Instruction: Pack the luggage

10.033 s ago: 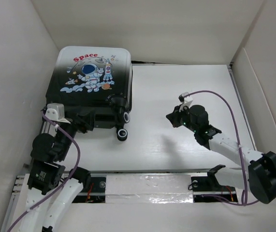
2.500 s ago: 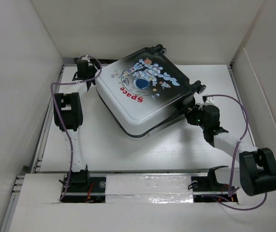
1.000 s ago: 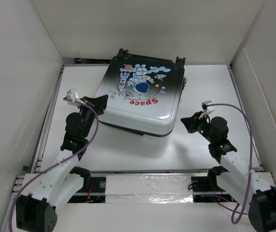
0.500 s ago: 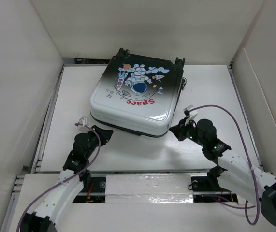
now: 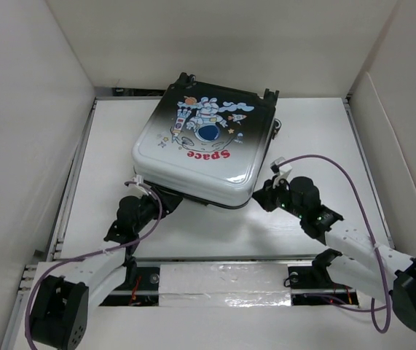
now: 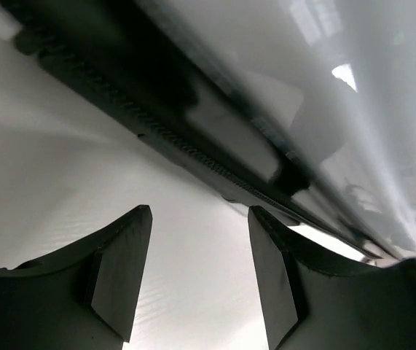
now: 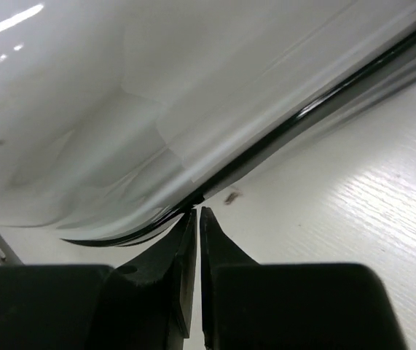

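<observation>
Luggage [image 5: 204,149] lies shut and flat, print side up, at the back middle of the counter [image 5: 317,138]. Its black wheels [image 5: 183,77] are on the far edge and the white end faces you.

Surroundings: plain white walls [image 5: 222,44] box in the counter on three sides. A taped rail [image 5: 222,281] runs along the near edge between the arm bases. Purple cables [image 5: 339,164] loop off both arms, and the right one arcs over open counter beside the case. The case itself blocks both arms, since each one is nosed in at a near corner.

Materials: glossy hard shell with rounded corners, fading black to white, with an astronaut and "Space" print. A dark toothed zipper band [image 6: 193,157] runs around the seam. The counter is matte white with a faint wood grain.

Left pincer [image 6: 200,219]: spread and holding nothing, low over the counter and aimed at the zipper band just ahead. From the top view you only get its place at the near-left corner. The gap shows only in the wrist view.

Right pincer [image 7: 197,213]: pressed together, with only a hairline slit between the tips, right at the black seam line under the near-right corner. Nothing is pinched. There's a small dark speck [image 7: 231,197] on the counter just beside the tips. The top view doesn't show it.
</observation>
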